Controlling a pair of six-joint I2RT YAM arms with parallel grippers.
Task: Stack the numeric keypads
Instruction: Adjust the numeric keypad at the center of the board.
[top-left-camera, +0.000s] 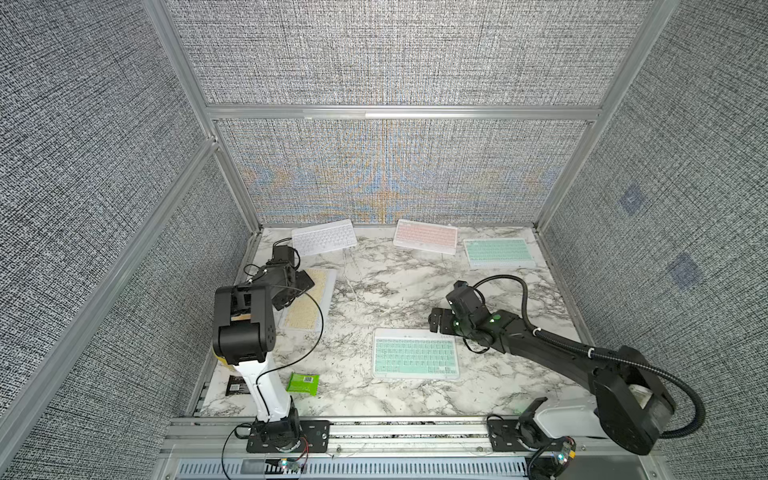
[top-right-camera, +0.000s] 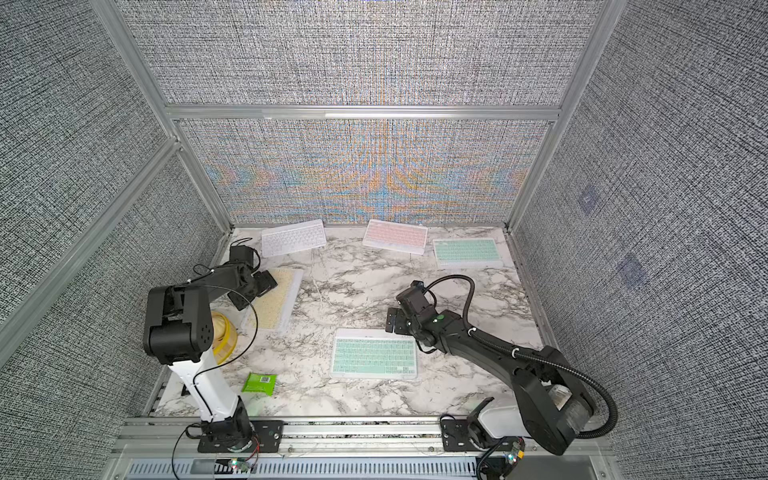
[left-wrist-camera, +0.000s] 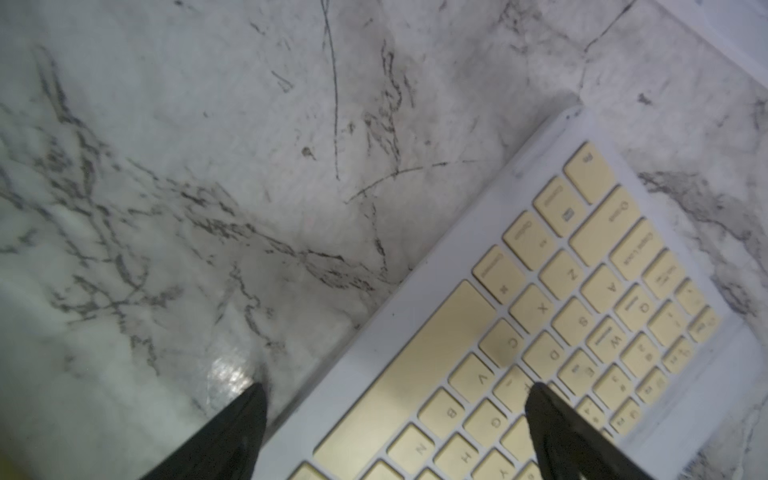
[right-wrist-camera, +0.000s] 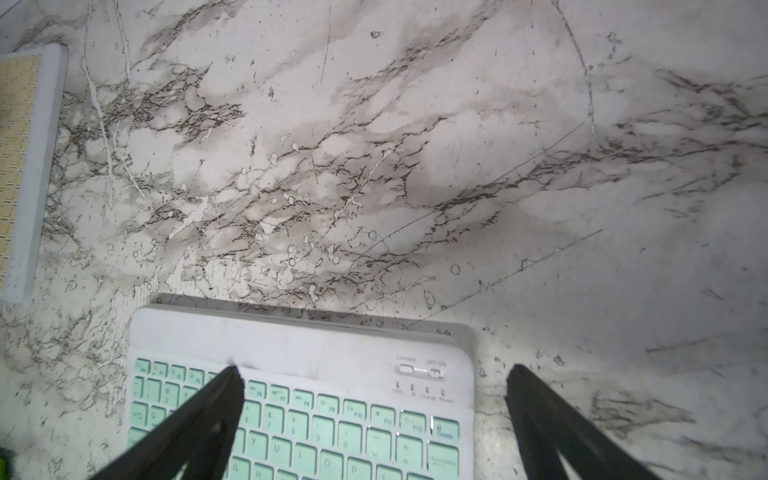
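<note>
Found five keypads flat and apart on the desk (top-left-camera: 374, 291), none stacked: white keypad (top-left-camera: 324, 242), pink keypad (top-left-camera: 424, 240) and back mint keypad (top-left-camera: 498, 252) along the rear, yellow keypad (top-left-camera: 305, 309) at left, front mint keypad (top-left-camera: 415, 358) nearer. Saw left pincer (left-wrist-camera: 397, 399) spread wide astride the yellow keypad's long edge, right pincer (right-wrist-camera: 374, 374) spread astride the front mint keypad's corner. Judged them light, stiff, thin and slick. Hard to pinch lying flat, so best taken across a bare frame rim, not the keys.

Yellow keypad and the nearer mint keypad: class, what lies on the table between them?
Nothing. The stretch between the yellow keypad and the nearer mint keypad is bare marble table, as the right wrist view shows plainly.
</note>
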